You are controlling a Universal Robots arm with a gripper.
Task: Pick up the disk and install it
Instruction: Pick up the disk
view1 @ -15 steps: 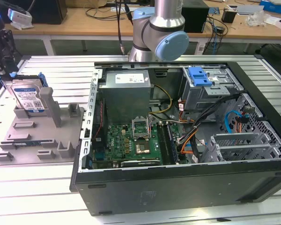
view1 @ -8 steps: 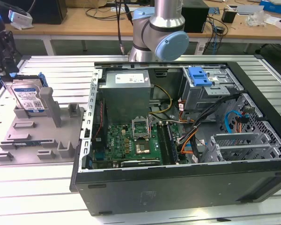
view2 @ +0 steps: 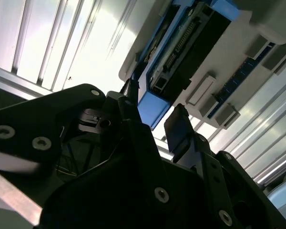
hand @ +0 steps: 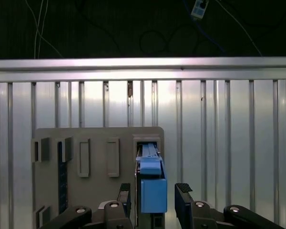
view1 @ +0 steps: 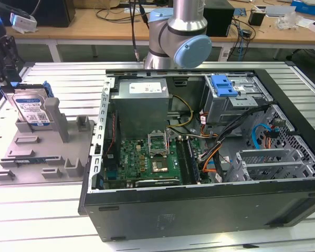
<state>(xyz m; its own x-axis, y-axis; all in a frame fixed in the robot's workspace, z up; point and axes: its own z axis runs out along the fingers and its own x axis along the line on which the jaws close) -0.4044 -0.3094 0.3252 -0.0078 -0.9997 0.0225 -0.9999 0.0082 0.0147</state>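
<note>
In the exterior view, the disk [view1: 32, 107] stood on edge in a grey holder [view1: 21, 152] on the slatted table [view1: 42, 220]. It was at the exterior view's left, well apart from the open computer case [view1: 199, 210]. The gripper [view1: 10, 79] hung just above the disk's upper edge, so the disk lay straight below the hand, with its labelled face turned toward the camera.

In the second wrist view, the gripper [view2: 155, 119] had its two dark fingers [view2: 178, 126] spread. The blue carrier frame at the near end of the disk [view2: 181, 52] sat in the gap between them. From there the disk's long axis ran away from the fingertips and down into the holder [view2: 271, 24].

In the first wrist view, the disk [hand: 152, 183] showed edge-on as a narrow blue block rising from its slot in the holder [hand: 97, 136]. It sat roughly midway between the fingers [hand: 183, 195] of the gripper [hand: 153, 193]. A sliver of background showed on either side of the blue frame, so the fingers straddled the disk without pinching it — apart, and closed on nothing. The disk's thin dimension lay across the gap, with its flat faces toward the finger pads. By my reading, the hand was lined up on the disk's end and pointed along its long axis.
</note>
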